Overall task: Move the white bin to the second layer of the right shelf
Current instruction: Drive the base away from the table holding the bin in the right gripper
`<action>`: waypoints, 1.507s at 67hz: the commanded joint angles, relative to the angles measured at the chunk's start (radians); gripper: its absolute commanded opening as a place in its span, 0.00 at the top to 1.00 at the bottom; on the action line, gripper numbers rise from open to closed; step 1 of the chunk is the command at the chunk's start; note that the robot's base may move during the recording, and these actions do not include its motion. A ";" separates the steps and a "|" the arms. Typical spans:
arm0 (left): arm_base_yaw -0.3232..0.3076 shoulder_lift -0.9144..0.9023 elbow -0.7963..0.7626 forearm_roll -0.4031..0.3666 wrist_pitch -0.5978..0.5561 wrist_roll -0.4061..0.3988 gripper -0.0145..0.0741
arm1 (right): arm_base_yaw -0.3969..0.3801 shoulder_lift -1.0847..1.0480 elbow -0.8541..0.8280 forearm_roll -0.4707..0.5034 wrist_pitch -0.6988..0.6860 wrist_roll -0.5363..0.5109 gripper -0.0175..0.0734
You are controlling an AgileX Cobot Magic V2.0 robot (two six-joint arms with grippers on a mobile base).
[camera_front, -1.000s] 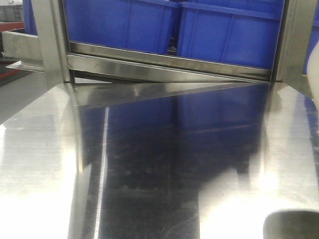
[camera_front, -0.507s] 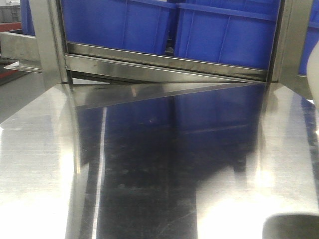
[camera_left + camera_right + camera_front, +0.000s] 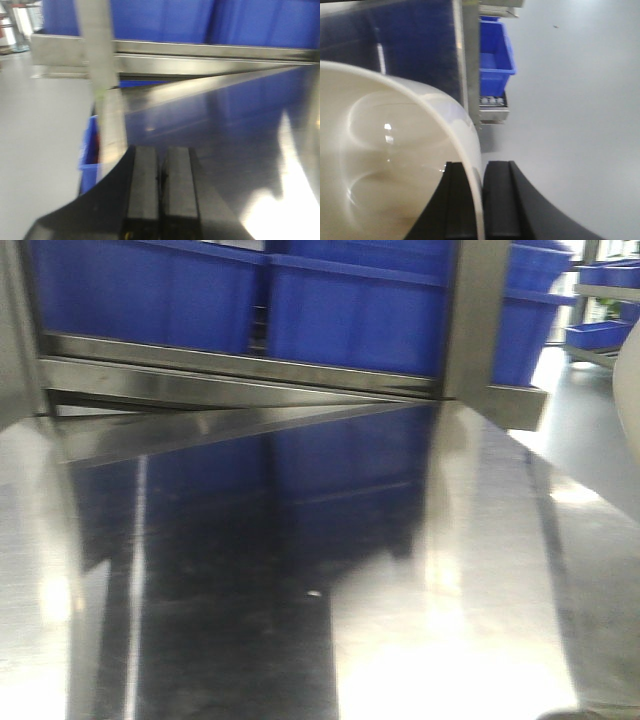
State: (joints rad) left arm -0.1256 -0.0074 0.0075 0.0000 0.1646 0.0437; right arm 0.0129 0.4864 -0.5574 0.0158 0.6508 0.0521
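I've swung right along the bench (image 3: 480, 540), carrying shelfward: right fingers (image 3: 499, 200) pinching the white bin (image 3: 395, 150) rim, left fingers (image 3: 145, 190) pressed together.

Motion-blurred views; bright glare streaks the steel tabletop (image 3: 440, 660).
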 commanded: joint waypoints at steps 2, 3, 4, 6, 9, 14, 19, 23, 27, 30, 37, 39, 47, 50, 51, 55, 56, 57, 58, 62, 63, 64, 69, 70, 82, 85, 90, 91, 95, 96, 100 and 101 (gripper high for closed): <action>-0.008 -0.014 0.037 0.000 -0.087 -0.005 0.74 | -0.004 0.001 -0.029 0.007 -0.092 0.003 0.75; -0.008 -0.014 0.037 0.000 -0.087 -0.005 0.74 | -0.004 0.001 -0.029 0.007 -0.092 0.003 0.75; -0.008 -0.014 0.037 0.000 -0.087 -0.005 0.74 | -0.004 0.001 -0.029 0.007 -0.092 0.003 0.75; -0.008 -0.014 0.037 0.000 -0.087 -0.005 0.74 | -0.004 0.001 -0.029 0.007 -0.092 0.003 0.75; -0.008 -0.014 0.037 0.000 -0.087 -0.005 0.74 | -0.004 0.001 -0.029 0.007 -0.092 0.003 0.75; -0.008 -0.014 0.037 0.000 -0.087 -0.005 0.74 | -0.004 0.001 -0.029 0.007 -0.092 0.003 0.75; -0.008 -0.014 0.037 0.000 -0.087 -0.005 0.74 | -0.004 0.001 -0.029 0.007 -0.092 0.003 0.75; -0.008 -0.014 0.037 0.000 -0.087 -0.005 0.74 | -0.004 0.001 -0.029 0.007 -0.092 0.003 0.75; -0.008 -0.014 0.037 0.000 -0.087 -0.005 0.74 | -0.004 0.001 -0.029 0.007 -0.092 0.003 0.75; -0.008 -0.014 0.037 0.000 -0.087 -0.005 0.74 | -0.004 0.001 -0.029 0.007 -0.092 0.003 0.75; -0.008 -0.014 0.037 0.000 -0.087 -0.005 0.74 | -0.004 0.001 -0.029 0.007 -0.092 0.003 0.75; -0.008 -0.014 0.037 0.000 -0.087 -0.005 0.74 | -0.004 0.001 -0.029 0.007 -0.092 0.003 0.75; -0.008 -0.014 0.037 0.000 -0.087 -0.005 0.74 | -0.004 0.001 -0.029 0.007 -0.092 0.003 0.75; -0.008 -0.014 0.037 0.000 -0.087 -0.005 0.74 | -0.004 0.001 -0.029 0.007 -0.092 0.003 0.75; -0.008 -0.014 0.037 0.000 -0.087 -0.005 0.74 | -0.004 0.001 -0.029 0.007 -0.092 0.003 0.75; -0.008 -0.014 0.037 0.000 -0.087 -0.005 0.74 | -0.004 0.001 -0.029 0.007 -0.092 0.003 0.75; -0.008 -0.014 0.037 0.000 -0.087 -0.005 0.74 | -0.004 0.001 -0.029 0.007 -0.092 0.003 0.75; -0.008 -0.014 0.037 0.000 -0.087 -0.005 0.74 | -0.004 0.001 -0.029 0.007 -0.092 0.003 0.75; -0.008 -0.014 0.037 0.000 -0.087 -0.005 0.74 | -0.004 0.001 -0.029 0.007 -0.092 0.003 0.75; -0.008 -0.014 0.037 0.000 -0.087 -0.005 0.74 | -0.004 0.001 -0.029 0.007 -0.092 0.003 0.75; -0.008 -0.014 0.037 0.000 -0.087 -0.005 0.74 | -0.004 0.001 -0.029 0.007 -0.092 0.003 0.75; -0.008 -0.014 0.037 0.000 -0.087 -0.005 0.74 | -0.004 0.001 -0.029 0.007 -0.092 0.003 0.75; -0.008 -0.014 0.037 0.000 -0.087 -0.005 0.74 | -0.004 0.001 -0.029 0.007 -0.092 0.003 0.75; -0.008 -0.014 0.037 0.000 -0.087 -0.005 0.74 | -0.004 0.001 -0.029 0.007 -0.092 0.003 0.75; -0.008 -0.014 0.037 0.000 -0.087 -0.005 0.74 | -0.004 0.001 -0.029 0.007 -0.091 0.003 0.75; -0.008 -0.014 0.037 0.000 -0.087 -0.005 0.74 | -0.004 0.001 -0.029 0.007 -0.091 0.003 0.75; -0.008 -0.014 0.037 0.000 -0.087 -0.005 0.74 | -0.004 0.001 -0.029 0.007 -0.091 0.003 0.75; -0.008 -0.014 0.037 0.000 -0.087 -0.005 0.74 | -0.004 0.001 -0.029 0.007 -0.091 0.003 0.75; -0.008 -0.014 0.037 0.000 -0.087 -0.005 0.74 | -0.004 0.001 -0.029 0.007 -0.091 0.003 0.75; -0.008 -0.014 0.037 0.000 -0.087 -0.005 0.74 | -0.004 0.001 -0.029 0.007 -0.091 0.003 0.75; -0.008 -0.014 0.037 0.000 -0.087 -0.005 0.74 | -0.004 0.001 -0.029 0.007 -0.091 0.003 0.75; -0.008 -0.014 0.037 0.000 -0.087 -0.005 0.74 | -0.004 0.001 -0.029 0.007 -0.091 0.003 0.75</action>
State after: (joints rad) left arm -0.1256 -0.0074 0.0075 0.0000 0.1646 0.0437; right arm 0.0129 0.4864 -0.5574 0.0158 0.6508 0.0537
